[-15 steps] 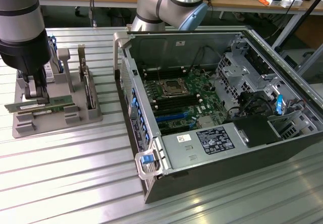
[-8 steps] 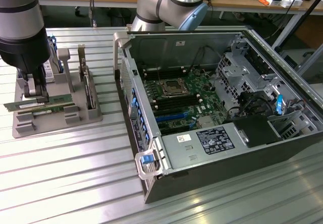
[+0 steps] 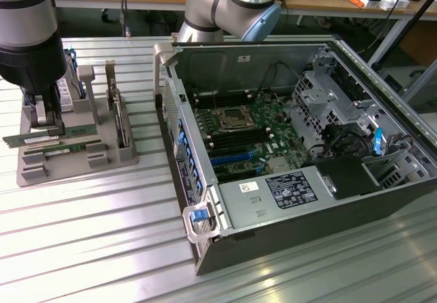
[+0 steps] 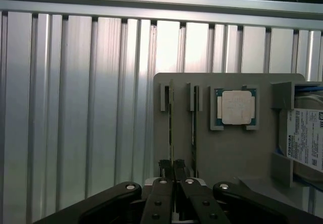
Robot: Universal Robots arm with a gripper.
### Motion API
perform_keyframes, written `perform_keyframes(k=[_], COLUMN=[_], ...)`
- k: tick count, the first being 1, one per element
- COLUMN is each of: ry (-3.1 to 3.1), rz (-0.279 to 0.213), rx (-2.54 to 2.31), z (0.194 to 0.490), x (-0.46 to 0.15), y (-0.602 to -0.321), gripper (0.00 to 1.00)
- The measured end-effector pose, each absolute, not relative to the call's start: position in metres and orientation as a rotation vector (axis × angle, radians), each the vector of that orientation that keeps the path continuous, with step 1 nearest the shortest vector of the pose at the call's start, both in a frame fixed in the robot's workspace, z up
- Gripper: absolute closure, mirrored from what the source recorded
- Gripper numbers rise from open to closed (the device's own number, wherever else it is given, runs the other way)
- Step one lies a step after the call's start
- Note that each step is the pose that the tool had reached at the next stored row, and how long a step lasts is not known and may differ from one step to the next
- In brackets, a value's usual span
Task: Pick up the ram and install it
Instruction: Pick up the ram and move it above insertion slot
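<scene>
The ribbed aluminium surface [image 3: 102, 248] carries an open metal case [image 3: 382, 194] at the exterior view's right and a matte grey plastic holder [image 3: 102, 160] at its left. The ram [image 4: 170, 123], a thin, rigid green board, hangs on edge clear of its holder slot, just above a second stick [image 4: 194, 128]. The black fingers [image 4: 164, 166] are closed almost fully, pinching the ram's top edge. Carrying it high to the case with the board level should keep it from scraping its neighbour. The contact looks narrow, so a slow carry seems wise.
</scene>
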State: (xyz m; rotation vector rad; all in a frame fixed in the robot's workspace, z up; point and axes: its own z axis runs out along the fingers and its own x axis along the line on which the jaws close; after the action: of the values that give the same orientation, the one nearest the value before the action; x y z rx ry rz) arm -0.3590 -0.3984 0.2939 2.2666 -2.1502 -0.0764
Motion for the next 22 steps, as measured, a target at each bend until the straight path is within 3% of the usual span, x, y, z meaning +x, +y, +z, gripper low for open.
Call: perform_keyframes(k=[22], ry=[-2.15], rz=[-0.076], rx=[2.267], z=[0.31], x=[-0.359], y=[-0.398], gripper=[0.88])
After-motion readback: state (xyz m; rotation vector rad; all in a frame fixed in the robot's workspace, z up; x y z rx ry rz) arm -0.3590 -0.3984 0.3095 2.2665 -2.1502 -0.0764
